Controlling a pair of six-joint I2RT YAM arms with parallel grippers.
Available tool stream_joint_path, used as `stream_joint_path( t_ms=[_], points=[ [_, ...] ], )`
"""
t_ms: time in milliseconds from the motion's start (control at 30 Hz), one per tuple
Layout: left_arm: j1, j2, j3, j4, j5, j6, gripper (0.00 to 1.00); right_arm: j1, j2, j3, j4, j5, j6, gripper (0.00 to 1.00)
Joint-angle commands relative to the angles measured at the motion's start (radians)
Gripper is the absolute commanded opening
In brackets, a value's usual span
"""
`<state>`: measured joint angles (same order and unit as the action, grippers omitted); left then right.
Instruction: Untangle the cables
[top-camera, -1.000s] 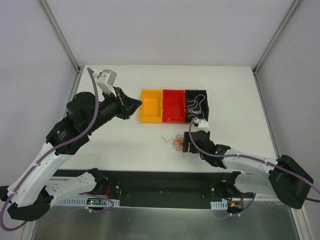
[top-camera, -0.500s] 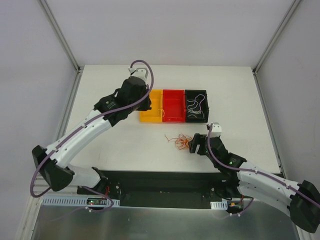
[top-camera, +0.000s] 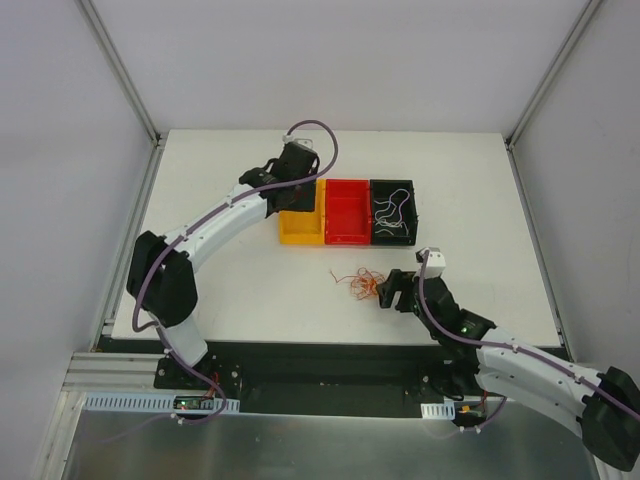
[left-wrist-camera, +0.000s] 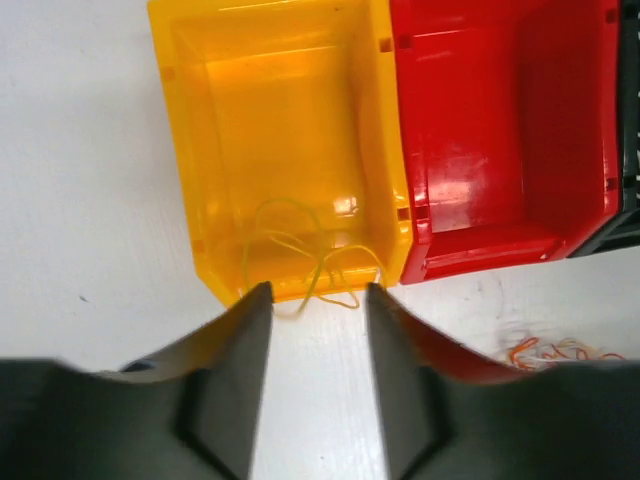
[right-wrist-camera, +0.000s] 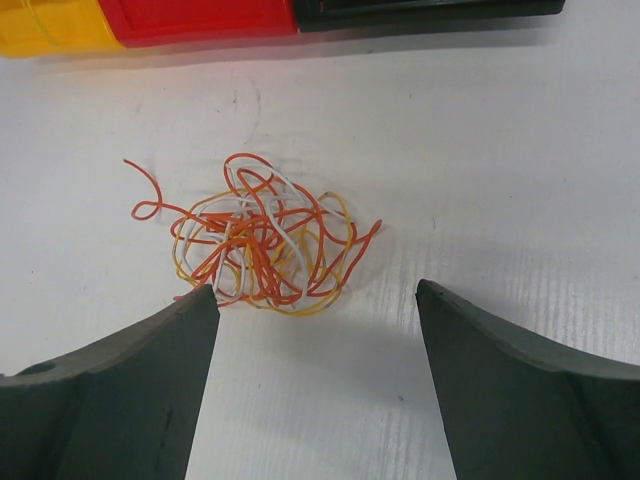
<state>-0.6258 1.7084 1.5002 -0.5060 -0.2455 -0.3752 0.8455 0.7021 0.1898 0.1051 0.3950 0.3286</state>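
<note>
Facing tangled cables (right-wrist-camera: 255, 240), right claw (right-wrist-camera: 315, 290) agape

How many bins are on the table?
3, in one row: yellow bin at left, red bin in the middle, black bin at right. None seems hidden.

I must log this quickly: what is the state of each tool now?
Left tool: open, holding nothing.
Right tool: open, holding nothing; the cables lie loose before it.

Bright, even light, soft shadows, glare spots inside the yellow bin (left-wrist-camera: 280, 120).
</note>
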Motion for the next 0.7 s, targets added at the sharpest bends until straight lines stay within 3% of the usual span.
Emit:
stream_joint_path(
  t_ms=[0,33,100,200,333,400,533,667],
  points=[
    [0.02,-0.07,-0.038,0.05,0.029,0.029,0.62,-0.008,0.023,0.003,0.053,-0.025,-0.006,0.83],
    [0.02,-0.122,-0.09,0.078,0.014,0.022,0.73,-0.006,0.028,0.002,0.059,-0.031,-0.008,0.84],
    [0.02,-0.223,-0.2,0.141,0.015,0.013,0.84,-0.008,0.056,0.003,0.082,-0.054,-0.008,0.84],
    [0.02,-0.36,-0.331,0.149,0.086,-0.02,0.88,-0.008,0.118,0.022,0.11,-0.091,-0.017,0.84],
    [0.018,-0.509,-0.522,0.197,0.314,-0.105,0.85,-0.008,0.217,0.046,0.142,-0.143,-0.019,0.84],
    [0.012,-0.576,-0.648,0.256,0.388,-0.178,0.76,-0.011,0.259,0.06,0.156,-0.163,-0.023,0.83],
    [-0.031,-0.664,-0.829,0.38,0.466,-0.283,0.68,-0.01,0.388,0.12,0.18,-0.284,-0.08,0.65],
    [-0.116,-0.627,-0.88,0.428,0.437,-0.298,0.72,-0.002,0.511,0.163,0.235,-0.428,-0.085,0.45]
  ],
)
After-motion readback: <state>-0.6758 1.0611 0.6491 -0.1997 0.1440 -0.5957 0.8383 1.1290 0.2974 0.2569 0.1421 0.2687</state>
